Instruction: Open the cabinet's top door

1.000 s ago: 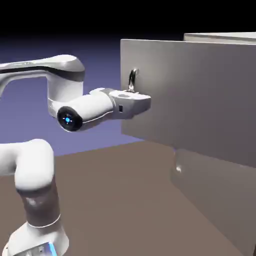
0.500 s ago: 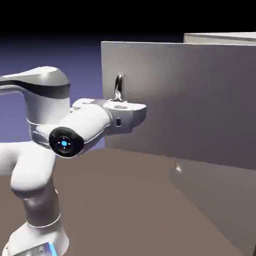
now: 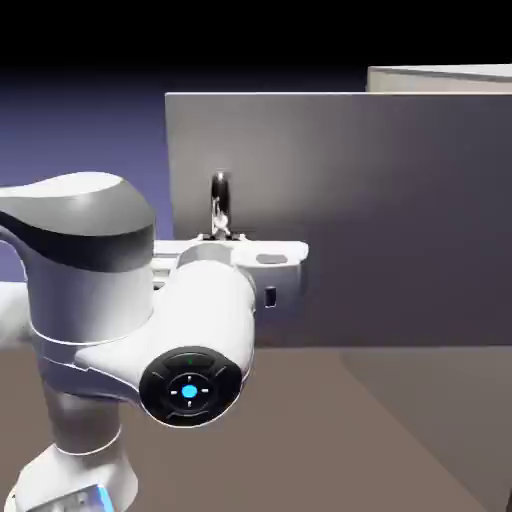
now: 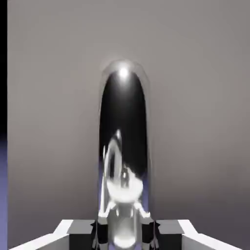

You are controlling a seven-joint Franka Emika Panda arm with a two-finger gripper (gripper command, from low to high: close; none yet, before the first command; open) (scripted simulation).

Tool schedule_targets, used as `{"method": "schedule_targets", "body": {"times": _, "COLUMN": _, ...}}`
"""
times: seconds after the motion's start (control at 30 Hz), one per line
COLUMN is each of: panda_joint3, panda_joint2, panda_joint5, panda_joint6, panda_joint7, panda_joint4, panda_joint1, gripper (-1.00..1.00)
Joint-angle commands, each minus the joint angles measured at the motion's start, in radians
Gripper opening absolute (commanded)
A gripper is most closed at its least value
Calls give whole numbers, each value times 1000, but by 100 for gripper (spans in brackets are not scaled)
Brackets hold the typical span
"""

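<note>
In the exterior view, the top door stands swung out from the cabinet, spreading behind the gripper and off to the exterior view's right. Its curved handle rises just above the gripper.

In the hand view, the gripper's fingertips are closed on the shiny handle between them, with the door's flat panel beyond.

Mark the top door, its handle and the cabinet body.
top door (image 3: 400,210): exterior view, panel's front face
handle (image 4: 123,107): hand view, dark upper stretch
cabinet (image 3: 440,79): exterior view, pale strip above the door
</note>
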Motion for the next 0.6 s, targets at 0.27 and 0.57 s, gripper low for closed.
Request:
{"method": "schedule_targets", "body": {"times": 0.27, "panda_joint3": -174, "panda_joint2": -10, "panda_joint5": -83, "panda_joint6": -226, "panda_joint7": 49, "panda_joint4": 326, "panda_joint1": 290, "gripper": -100}}
{"method": "schedule_targets", "body": {"times": 0.57, "panda_joint3": -282, "panda_joint2": -63, "panda_joint5": -122, "panda_joint6": -432, "panda_joint7": 128, "panda_joint4": 653, "panda_joint1": 561, "gripper": -100}}
